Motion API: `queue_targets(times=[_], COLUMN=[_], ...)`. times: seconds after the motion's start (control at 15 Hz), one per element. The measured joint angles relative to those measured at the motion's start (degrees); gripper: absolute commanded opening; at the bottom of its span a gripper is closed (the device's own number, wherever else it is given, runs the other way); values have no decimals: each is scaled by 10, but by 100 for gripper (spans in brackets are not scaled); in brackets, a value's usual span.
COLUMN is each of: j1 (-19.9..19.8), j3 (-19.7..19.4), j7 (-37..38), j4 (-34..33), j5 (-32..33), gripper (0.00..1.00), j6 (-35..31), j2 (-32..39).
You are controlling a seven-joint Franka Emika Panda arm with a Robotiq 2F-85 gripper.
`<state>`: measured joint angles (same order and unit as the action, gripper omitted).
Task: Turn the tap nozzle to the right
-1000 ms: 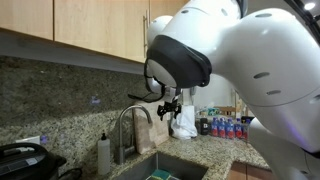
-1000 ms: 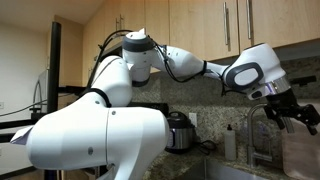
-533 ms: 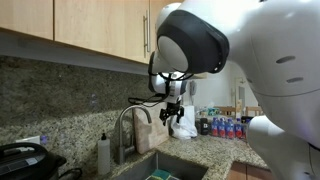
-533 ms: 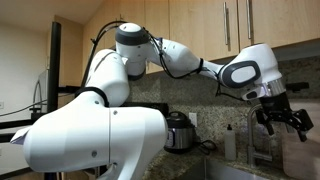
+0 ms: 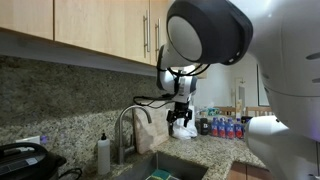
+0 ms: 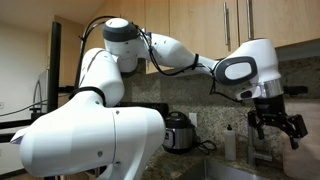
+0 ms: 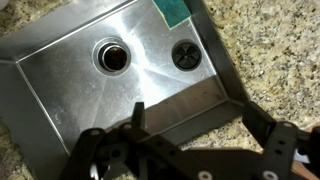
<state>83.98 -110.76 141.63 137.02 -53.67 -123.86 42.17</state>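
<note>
The tap nozzle (image 5: 121, 128) is a brushed-steel gooseneck spout that rises behind the sink (image 5: 165, 163) and arches over it. My gripper (image 5: 181, 122) hangs in the air beside the arch, apart from it, fingers pointing down. It also shows in an exterior view (image 6: 276, 126), where it covers the top of the tap. In the wrist view the gripper (image 7: 197, 116) is open and empty, looking down into the steel sink basin (image 7: 60, 95). The tap nozzle is out of the wrist view.
A white soap pump bottle (image 5: 103, 153) stands beside the tap. A green sponge (image 7: 175, 10) lies at the sink's edge. The granite counter (image 7: 270, 60) surrounds the sink. A rice cooker (image 6: 180, 131) stands on the counter. Bottles (image 5: 222, 127) stand at the back; cabinets hang overhead.
The gripper has come down and shifted sideways, away from the tap arch. The arm's large links have shifted a little in both exterior views. The tap has not moved.
</note>
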Motion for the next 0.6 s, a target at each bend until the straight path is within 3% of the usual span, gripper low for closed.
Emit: queue_targets(times=[0.33,0.6], j1=[21,11], j3=[-57,-48], j7=[-21,-22], j4=[21,18], j5=[0,-5], gripper=[100,100], j6=[76,82], j2=[37,46])
